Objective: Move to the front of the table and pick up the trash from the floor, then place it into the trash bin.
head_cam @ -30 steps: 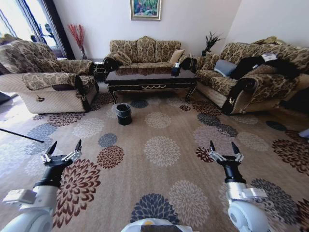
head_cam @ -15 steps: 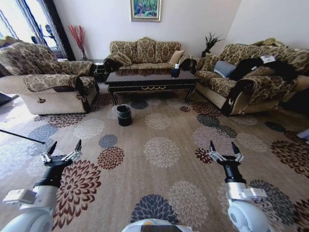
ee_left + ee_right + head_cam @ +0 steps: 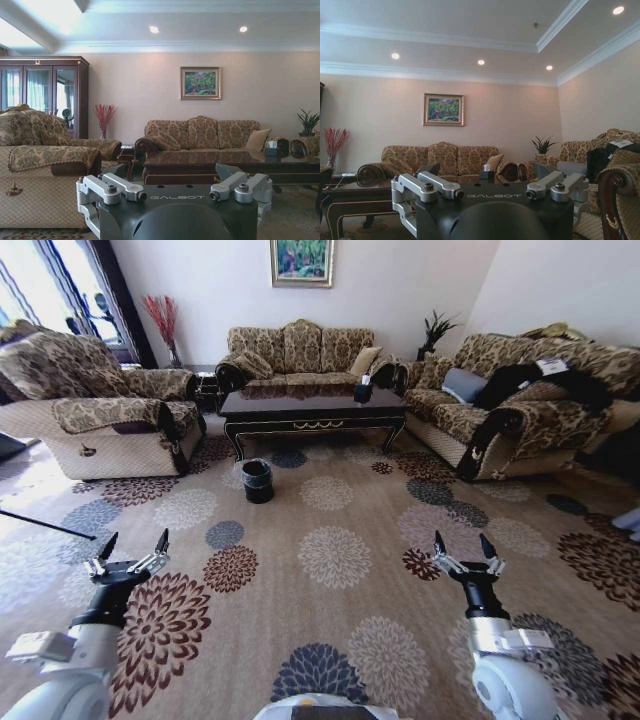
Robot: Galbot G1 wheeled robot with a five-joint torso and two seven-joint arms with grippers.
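Two grippers, left gripper (image 3: 127,549) and right gripper (image 3: 464,550), fingers spread apart, held above floor (image 3: 340,620); trash bin (image 3: 257,480) and table (image 3: 312,405) well ahead.

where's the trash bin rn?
Head view: the trash bin stands on the floor just in front of the table, near its left front leg, far ahead of both end effectors.

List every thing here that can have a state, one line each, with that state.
Left claw: open, empty, held above the carpet.
Right claw: open, empty, held above the carpet.
Trash bin: upright on the carpet, bag over its rim, in front of the table.
Table: standing, a dark tissue box on top.
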